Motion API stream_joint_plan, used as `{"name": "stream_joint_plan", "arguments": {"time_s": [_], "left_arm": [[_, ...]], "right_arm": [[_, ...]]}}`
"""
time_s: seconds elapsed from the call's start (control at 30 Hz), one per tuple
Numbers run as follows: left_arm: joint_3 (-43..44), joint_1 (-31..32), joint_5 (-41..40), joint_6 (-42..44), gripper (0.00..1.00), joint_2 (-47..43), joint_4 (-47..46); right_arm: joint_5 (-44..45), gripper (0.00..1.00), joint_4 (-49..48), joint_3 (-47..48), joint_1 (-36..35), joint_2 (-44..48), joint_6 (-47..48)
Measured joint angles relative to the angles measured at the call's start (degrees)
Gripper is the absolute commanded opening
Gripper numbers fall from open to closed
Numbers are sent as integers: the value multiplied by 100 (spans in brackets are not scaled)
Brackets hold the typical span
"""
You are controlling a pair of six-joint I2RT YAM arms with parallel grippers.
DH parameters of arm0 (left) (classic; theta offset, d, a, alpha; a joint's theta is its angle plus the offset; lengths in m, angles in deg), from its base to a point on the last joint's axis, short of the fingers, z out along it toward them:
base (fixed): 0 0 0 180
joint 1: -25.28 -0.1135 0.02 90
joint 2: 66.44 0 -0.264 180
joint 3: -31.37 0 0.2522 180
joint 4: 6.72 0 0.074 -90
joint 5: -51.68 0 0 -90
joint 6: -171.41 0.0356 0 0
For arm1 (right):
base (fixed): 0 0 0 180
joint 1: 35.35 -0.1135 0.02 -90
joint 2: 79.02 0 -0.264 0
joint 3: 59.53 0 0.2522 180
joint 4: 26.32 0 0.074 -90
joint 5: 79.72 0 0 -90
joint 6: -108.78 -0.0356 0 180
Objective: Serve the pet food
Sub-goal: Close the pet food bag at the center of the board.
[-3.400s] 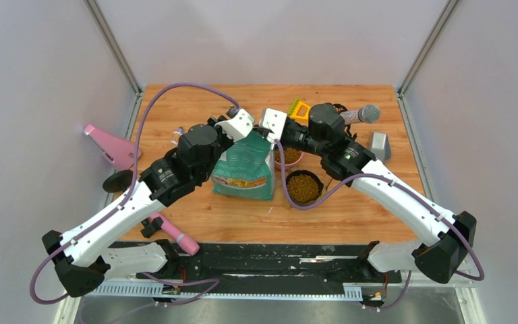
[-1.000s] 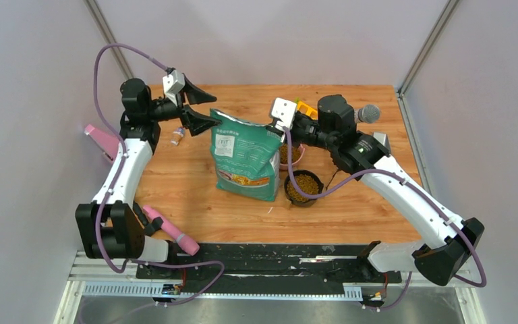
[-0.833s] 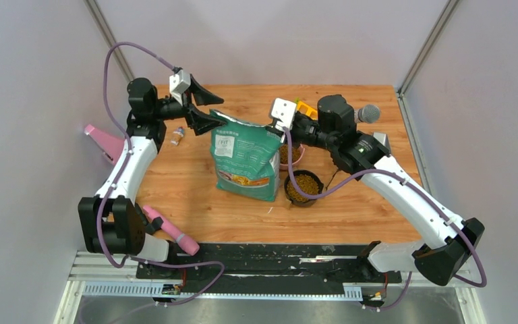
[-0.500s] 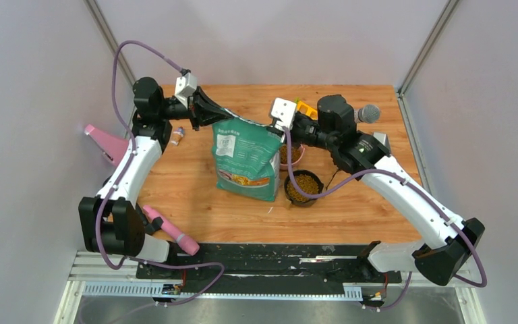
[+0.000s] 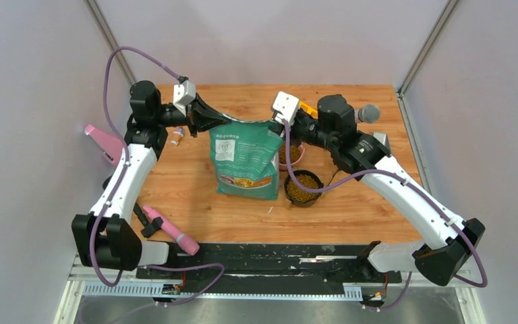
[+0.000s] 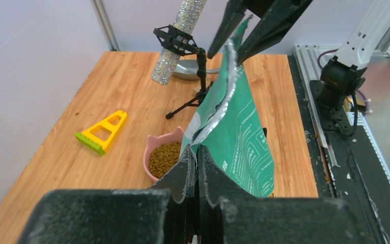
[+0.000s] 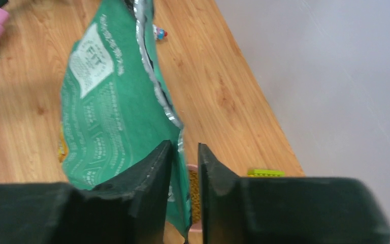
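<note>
Left fingers (image 6: 179,178) shut on bag (image 5: 243,155) top edge. Right fingers (image 7: 152,175) straddle opposite corner, narrow gap, grip unclear. Pet food (image 6: 163,158) in pink bowl (image 6: 145,156).

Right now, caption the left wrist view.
Left claw pinches the green food bag by its near top corner, right claw straddles the far one, pink bowl of kibble beside.

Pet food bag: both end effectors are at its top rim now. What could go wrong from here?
1. The left end effector pinches only the thin rim of the pet food bag, while the right end effector shows a gap; the bag may slip or topple.
2. The black bowl already looks full of kibble; pouring more could spill.
</note>
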Motion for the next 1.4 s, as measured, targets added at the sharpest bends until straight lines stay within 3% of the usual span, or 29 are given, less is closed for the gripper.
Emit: {"name": "stream_joint_plan", "arguments": {"time_s": [0.17, 0.47, 0.67, 0.77, 0.97, 1.03, 1.17, 1.4], "left_arm": [[-81, 0, -151, 772, 0, -476, 986], [-382, 0, -310, 1711, 0, -1250, 1967], [-407, -2, -306, 1884, 0, -1320, 2085], [-407, -2, -308, 1921, 0, -1340, 2124], [-433, 0, -330, 2004, 0, -1445, 2253], [-457, 0, -350, 2020, 0, -1493, 2280], [-466, 0, -356, 2022, 0, -1547, 2339], [-466, 0, -501, 1965, 0, -1604, 2409]], "right_arm": [[-376, 37, 66, 9, 299, 0, 15], [-2697, 37, 184, 28, 1532, 0, 42], [-3891, 37, 225, 164, 1537, -122, 188], [-4232, 32, 221, 348, 1537, -345, 192], [-4548, 33, 251, 452, 1537, -658, 232], [-4562, 29, 304, 452, 1537, -669, 291], [-4557, 1, 315, 452, 1537, -673, 437], [-4581, 0, 304, 501, 1537, -743, 476]]}}
